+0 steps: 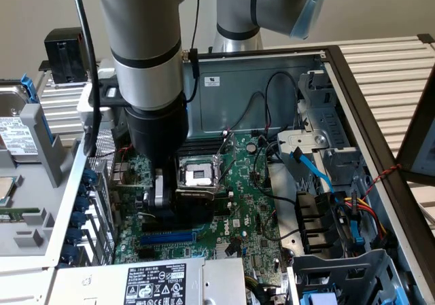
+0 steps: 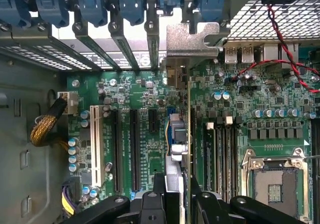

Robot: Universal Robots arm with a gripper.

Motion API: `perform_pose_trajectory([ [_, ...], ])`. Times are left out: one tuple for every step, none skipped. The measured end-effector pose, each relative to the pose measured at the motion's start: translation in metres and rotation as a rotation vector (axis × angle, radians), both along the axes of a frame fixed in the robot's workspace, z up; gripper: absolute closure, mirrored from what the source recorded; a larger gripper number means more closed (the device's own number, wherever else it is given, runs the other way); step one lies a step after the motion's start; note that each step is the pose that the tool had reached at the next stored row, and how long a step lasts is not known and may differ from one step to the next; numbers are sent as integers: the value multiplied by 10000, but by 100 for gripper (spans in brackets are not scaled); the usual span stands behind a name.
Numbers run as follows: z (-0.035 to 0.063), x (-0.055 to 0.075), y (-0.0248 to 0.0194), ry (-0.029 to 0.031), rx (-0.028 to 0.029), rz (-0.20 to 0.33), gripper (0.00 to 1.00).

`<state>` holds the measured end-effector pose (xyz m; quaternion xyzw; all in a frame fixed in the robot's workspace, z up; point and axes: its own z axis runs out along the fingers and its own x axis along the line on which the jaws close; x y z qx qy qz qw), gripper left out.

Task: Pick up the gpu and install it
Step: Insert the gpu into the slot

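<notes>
Holding gpu (image 2: 179, 144) edge-on, tool (image 2: 177, 196) clamped on it, over motherboard (image 2: 150, 92) at 7 o'clock from CPU socket (image 1: 196, 176) in exterior view. Install step seeming underway; seating likely calling for card edge squared over hidden slot, bracket (image 2: 192, 39) aligning beside rear slot covers (image 2: 124, 52).

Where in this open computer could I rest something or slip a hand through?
Bare spots: the ribbed pale tabletop beyond the dark case rim, and the flat labelled top of the grey power supply. Crowded: the green motherboard around the gripper, which clamps the graphics card with silver bracket, and the cable-filled drive bay.
</notes>
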<state>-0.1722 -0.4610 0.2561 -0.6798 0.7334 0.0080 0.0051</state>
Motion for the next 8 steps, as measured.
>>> perform_pose_trajectory([
  [-12,0,0,23,0,-3,72],
  [-21,0,0,40,-1,-6,72],
  [-27,0,-1,51,0,-6,72],
  [-26,0,-1,59,-2,-6,72],
  [-26,0,-1,60,-2,-6,72],
  [-26,0,-1,60,-1,-7,72],
  [-27,0,-1,60,0,-7,72],
  [-27,0,-1,60,0,-6,72],
])
